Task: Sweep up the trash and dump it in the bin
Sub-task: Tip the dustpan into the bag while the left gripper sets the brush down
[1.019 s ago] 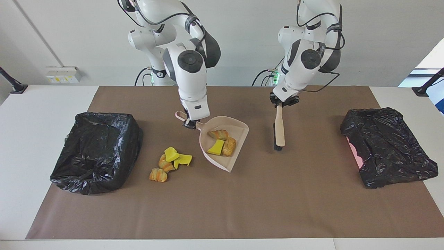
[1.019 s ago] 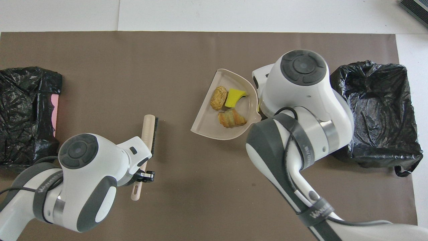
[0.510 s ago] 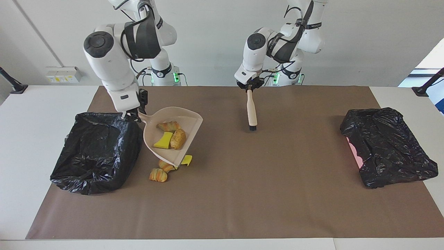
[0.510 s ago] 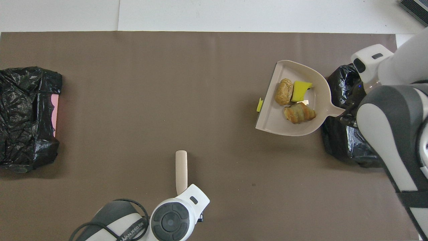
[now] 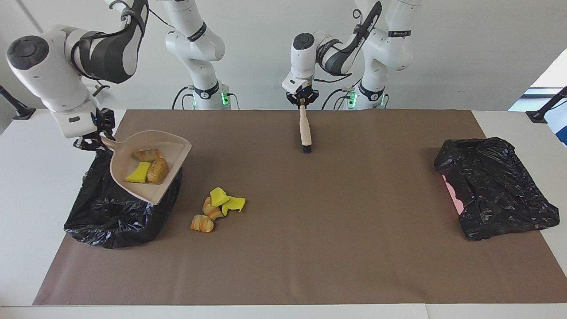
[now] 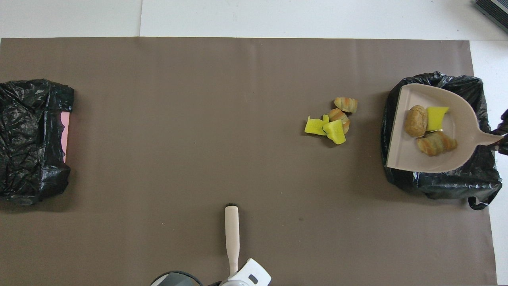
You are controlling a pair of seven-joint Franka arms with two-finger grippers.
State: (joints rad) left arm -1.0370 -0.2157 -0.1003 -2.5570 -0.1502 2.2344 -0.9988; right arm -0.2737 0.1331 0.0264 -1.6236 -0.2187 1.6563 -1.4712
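Loaded dustpan (image 5: 153,170) over bin (image 5: 110,212), brush (image 5: 304,130) down at the mat (no legible writing)

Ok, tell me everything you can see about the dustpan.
The dustpan is beige, plastic-looking, with a flat open lip, raised curved walls and a short handle. The right gripper holds it by that handle, up over the black-bagged bin, nearly level. Three scraps lie in it: one yellow wedge and two brown bread-like lumps.

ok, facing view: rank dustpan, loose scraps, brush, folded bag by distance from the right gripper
1. dustpan, held by the right gripper, over the bin.
2. loose scraps, on the mat beside the bin.
3. brush, mid-table, in the left gripper.
4. folded bag, left arm's end.
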